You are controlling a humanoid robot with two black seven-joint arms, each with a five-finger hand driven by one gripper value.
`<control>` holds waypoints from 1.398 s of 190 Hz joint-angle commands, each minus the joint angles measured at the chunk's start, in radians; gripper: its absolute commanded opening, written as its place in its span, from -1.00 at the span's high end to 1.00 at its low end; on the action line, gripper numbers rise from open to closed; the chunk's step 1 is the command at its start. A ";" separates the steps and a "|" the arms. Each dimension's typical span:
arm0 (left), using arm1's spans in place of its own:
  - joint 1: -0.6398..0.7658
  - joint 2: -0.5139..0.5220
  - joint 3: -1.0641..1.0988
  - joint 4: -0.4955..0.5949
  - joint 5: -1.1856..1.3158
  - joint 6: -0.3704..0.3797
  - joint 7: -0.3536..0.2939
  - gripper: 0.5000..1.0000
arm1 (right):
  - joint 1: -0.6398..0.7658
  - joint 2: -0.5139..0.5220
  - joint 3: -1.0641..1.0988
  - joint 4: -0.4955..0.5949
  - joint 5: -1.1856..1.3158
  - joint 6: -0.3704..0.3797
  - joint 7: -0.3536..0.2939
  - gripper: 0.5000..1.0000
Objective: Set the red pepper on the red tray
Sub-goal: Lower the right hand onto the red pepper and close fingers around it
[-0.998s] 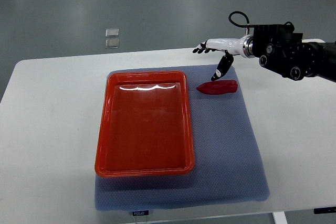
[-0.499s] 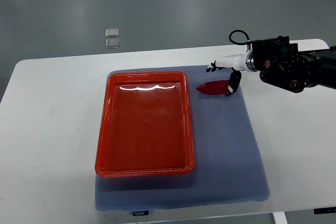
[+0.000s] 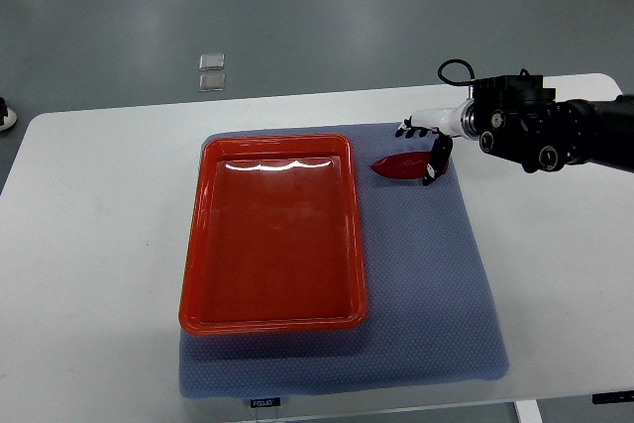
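Right hand (image 3: 428, 144) has dropped onto the pepper (image 3: 400, 166) since a second ago, fingers still open, thumb over its fat end — it's on the mat (image 3: 426, 274), just beside the tray (image 3: 193, 274). Looks light, smooth, slippery — grip mid-body.

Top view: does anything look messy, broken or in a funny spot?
Nothing stands out. The red tray sits straight on the blue mat. The red pepper lies whole on the mat beside the tray, with the right hand at it. Nothing is spilled.
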State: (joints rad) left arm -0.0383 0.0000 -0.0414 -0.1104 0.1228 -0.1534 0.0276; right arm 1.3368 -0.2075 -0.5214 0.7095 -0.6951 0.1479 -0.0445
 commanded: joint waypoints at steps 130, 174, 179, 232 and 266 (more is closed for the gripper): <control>0.000 0.000 0.000 0.000 0.000 0.000 0.000 -1.00 | -0.013 0.011 -0.002 0.002 -0.027 -0.014 0.005 0.12; 0.000 0.000 0.000 0.000 0.000 0.000 0.000 -1.00 | -0.008 0.010 -0.008 0.002 -0.029 -0.013 0.005 0.69; 0.000 0.000 0.000 0.000 0.000 0.000 0.000 -1.00 | -0.007 0.010 -0.008 0.002 -0.030 -0.013 0.005 0.75; 0.000 0.000 0.000 0.000 0.000 0.000 0.000 -1.00 | -0.001 0.008 -0.008 0.002 -0.040 -0.013 0.005 0.84; 0.000 0.000 0.000 0.000 0.000 0.000 0.000 -1.00 | 0.039 -0.003 0.001 0.002 -0.038 -0.019 0.009 0.83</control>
State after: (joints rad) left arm -0.0384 0.0000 -0.0414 -0.1104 0.1227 -0.1534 0.0276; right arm 1.3525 -0.2027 -0.5300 0.7118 -0.7344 0.1350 -0.0392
